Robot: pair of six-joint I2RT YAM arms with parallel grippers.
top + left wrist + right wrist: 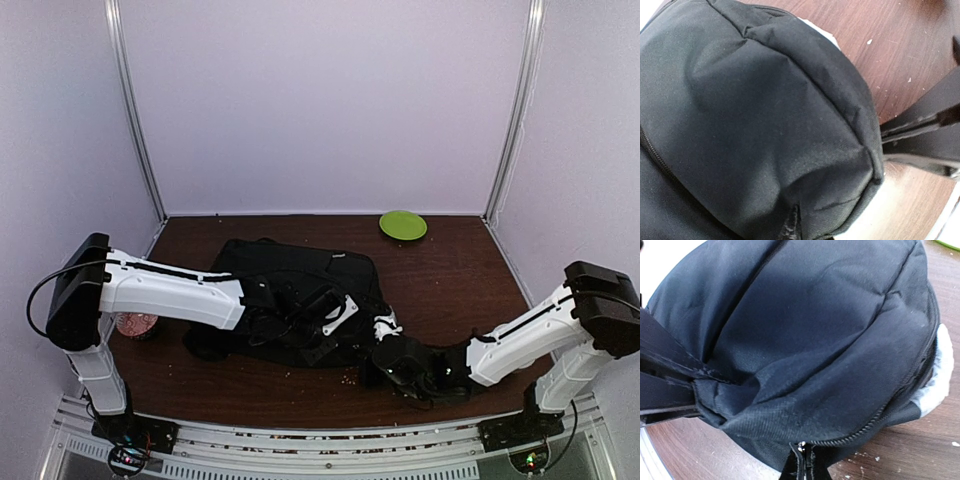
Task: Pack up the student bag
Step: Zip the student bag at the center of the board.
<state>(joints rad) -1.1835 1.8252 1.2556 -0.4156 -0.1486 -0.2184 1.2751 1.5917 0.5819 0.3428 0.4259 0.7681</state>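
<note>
Right gripper (pixel 693 387): is sitting closest to the arm bases, at about 5 o'clock of the bag. Its jaws are pressing together on the zipper pull at the bag's near right corner.
Left gripper (pixel 883 136): is reaching in from 9 o'clock across the middle of the bag. Its dark fingers are meeting on the bag's rounded edge and pinching the cloth there.
Student bag (pixel 290 265): is lying flat on the table (pixel 450 285), near the centre and slightly towards the left, with its long side running from 9 to 3 o'clock. It is the largest thing in view.
Bag fabric: is showing as soft, matte black woven cloth. It is puckering into creases and stitched seams where the left gripper is holding it.
Zipper (pixel 875 426): is curving along the bag's lower edge in the right wrist view, with its black teeth open. A second zipper line is running down the left of the left wrist view.
Pale lining (pixel 940 371): is peeking out in white to silvery tones below the zipper line, at 3 o'clock in the right wrist view.
White tag (pixel 340 257): is showing as a small mark on the bag's far side, at about 1 o'clock of its centre.
Round reddish container (pixel 137 325): is standing on the table at 9 o'clock of the bag, partly under the left arm.
Green plate (pixel 403 224): is resting at the table's far edge, at 1 o'clock of the bag and well apart from it.
</note>
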